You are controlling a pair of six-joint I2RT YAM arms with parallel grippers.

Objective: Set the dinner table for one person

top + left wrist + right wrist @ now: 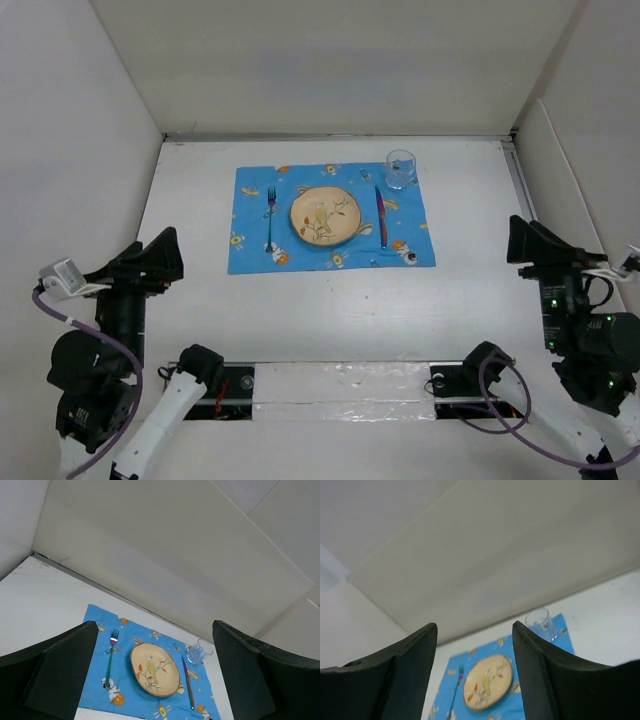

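On the white dinner table [330, 310] lies a blue cartoon-print cloth [330, 255]. On the cloth sit a tan plate with a bird picture [325, 216], a fork [270, 215] to its left, a knife [381, 216] to its right, and a clear glass [400, 169] at the cloth's far right corner. My left gripper [160, 255] is open and empty at the table's left side. My right gripper [525, 240] is open and empty at the right side. Both wrist views show the plate [154, 669] [488, 681] far off between the open fingers.
Upright white panels [330, 70] border the table on the left, back and right. A taped strip with the arm mounts [340, 385] runs along the near edge. Bare table lies between the cloth and the arms.
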